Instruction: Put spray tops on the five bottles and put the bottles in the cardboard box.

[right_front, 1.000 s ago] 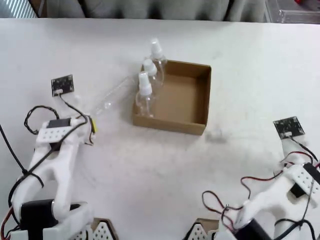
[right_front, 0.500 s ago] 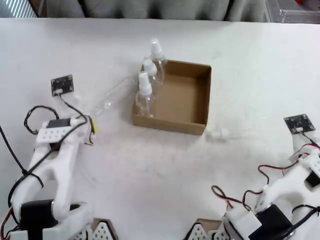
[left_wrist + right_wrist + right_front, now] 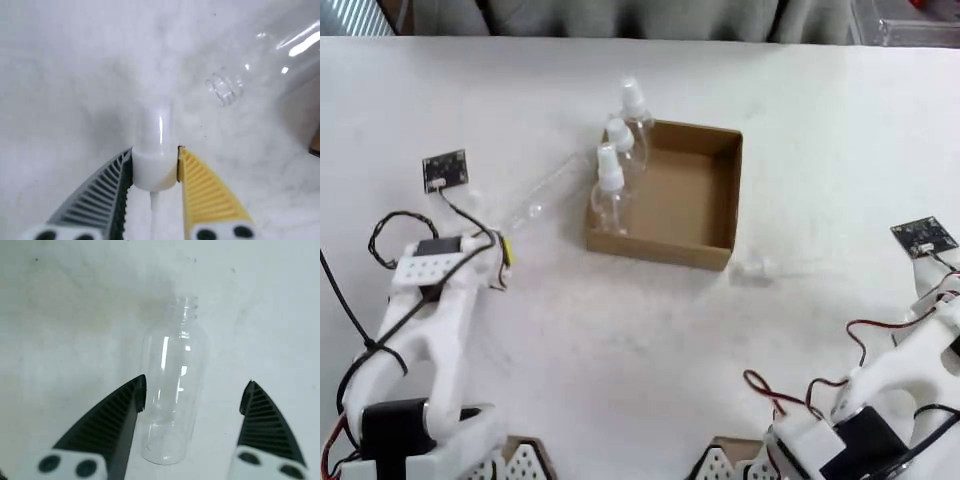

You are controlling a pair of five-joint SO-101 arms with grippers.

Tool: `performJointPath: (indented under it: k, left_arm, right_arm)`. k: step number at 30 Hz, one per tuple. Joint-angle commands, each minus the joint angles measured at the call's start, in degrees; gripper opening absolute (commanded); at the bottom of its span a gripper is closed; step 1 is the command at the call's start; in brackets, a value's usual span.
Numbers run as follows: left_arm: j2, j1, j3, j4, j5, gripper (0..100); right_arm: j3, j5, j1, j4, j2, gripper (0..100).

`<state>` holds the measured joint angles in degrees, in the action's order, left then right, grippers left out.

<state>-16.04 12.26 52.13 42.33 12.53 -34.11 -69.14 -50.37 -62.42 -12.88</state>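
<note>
Change: we are seeing the right arm (image 3: 900,365) drawn back toward the right edge since a second ago, while the left arm (image 3: 425,300) is keeping its place.
Right gripper (image 3: 195,382): its jaws are standing spread either side of a capless bottle (image 3: 175,405) lying on the table (image 3: 60,315).
Left gripper (image 3: 155,151): it is pinching a white spray top (image 3: 155,172), near the neck of a second clear bottle (image 3: 225,90) lying left of the box.
Cardboard box (image 3: 715,200): we are seeing it farther off at mid-table, three capped bottles (image 3: 610,185) standing along its left wall.

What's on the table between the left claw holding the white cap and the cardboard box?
A clear bottle with no top, lying on its side. The high view shows it between the left gripper, shut on a spray top, and the cardboard box.
</note>
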Motion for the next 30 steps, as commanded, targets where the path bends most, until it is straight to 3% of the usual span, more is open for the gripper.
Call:
performJointPath:
  k: [1,16,30]
  left_arm:
    - [-2.24,-0.22,-0.18,-0.97,-0.44,2]
    - [-2.24,-0.22,-0.18,-0.97,-0.44,2]
    - [-2.24,-1.19,0.00,-0.97,-0.44,2]
  right_arm:
    - [1.85,-0.70,0.66,-0.48,1.45,27.2]
    - [9.58,-1.05,0.57,-0.31,14.64,27.2]
    - [11.78,-1.05,2.24,-0.57,17.01,24.1]
